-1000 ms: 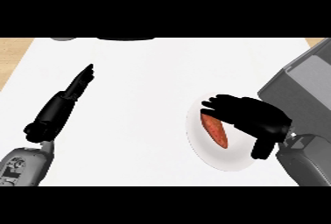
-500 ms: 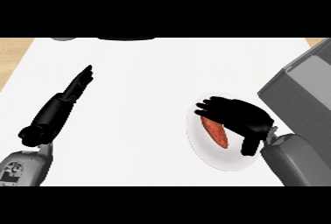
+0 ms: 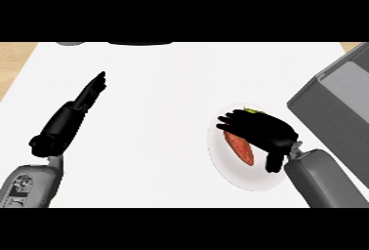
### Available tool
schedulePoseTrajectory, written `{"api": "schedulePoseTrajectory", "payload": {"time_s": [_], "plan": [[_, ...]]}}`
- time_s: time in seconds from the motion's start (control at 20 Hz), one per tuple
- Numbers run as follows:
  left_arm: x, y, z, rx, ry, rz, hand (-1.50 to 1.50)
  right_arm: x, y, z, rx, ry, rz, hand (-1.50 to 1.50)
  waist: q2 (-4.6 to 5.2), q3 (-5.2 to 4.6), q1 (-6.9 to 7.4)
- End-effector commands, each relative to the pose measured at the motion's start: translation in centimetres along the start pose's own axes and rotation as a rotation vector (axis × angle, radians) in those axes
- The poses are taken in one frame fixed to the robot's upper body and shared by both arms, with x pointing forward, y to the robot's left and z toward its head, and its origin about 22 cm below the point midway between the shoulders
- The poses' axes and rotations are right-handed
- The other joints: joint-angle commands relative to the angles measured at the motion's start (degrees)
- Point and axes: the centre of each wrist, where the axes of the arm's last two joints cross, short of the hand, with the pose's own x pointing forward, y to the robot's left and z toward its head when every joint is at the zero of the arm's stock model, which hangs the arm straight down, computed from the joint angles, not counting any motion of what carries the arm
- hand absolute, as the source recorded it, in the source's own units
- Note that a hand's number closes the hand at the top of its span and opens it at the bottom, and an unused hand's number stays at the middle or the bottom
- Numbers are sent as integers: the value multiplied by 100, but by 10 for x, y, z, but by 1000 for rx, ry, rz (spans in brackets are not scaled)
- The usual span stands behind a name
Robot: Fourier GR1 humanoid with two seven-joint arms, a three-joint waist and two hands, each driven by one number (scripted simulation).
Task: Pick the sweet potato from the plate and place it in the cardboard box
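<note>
The right hand point(image 3: 263, 134), matte black and knuckled, lies over the right half of the plate point(image 3: 245, 177) with its fingers stretched nearly straight to the left over the sweet potato's upper end and its thumb pointing down toward the near edge of the plate; whether the fingers actually clasp the vegetable cannot be told, since the hand covers the side where they would meet. The sweet potato is a long, tapered orange-red shape lying lengthwise on the plate, its upper end under the fingertips and its lower tip bare. The plate is smooth, white and round, looking taller than wide, and sits on the plain white counter point(image 3: 166, 112). Just right of the plate stands the box point(image 3: 338, 105), which shows grey, with flat angular walls and a lighter inside. Well apart at the left, the left hand point(image 3: 90, 93) rests with its fingers straight and held together, touching nothing.
</note>
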Motion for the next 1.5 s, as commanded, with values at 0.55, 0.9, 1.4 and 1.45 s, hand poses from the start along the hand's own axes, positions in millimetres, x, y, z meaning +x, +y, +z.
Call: {"api": "schedulePoseTrajectory", "payload": {"time_s": [0.55,0.9,1.4,1.45], "plan": [[19,15,-1,-1,-10,0,0,-19,44,-27,6,-78,27,150,5,3,21],[16,27,5,-9,-12,6,0,-10,40,-34,-140,-140,77,150,-1,2,8],[9,-9,-2,-11,-15,6,0,-46,7,-32,-299,303,-139,150,25,-1,2],[9,5,1,12,-8,-14,0,-42,16,-36,-285,391,-188,150,20,-3,3]]}}
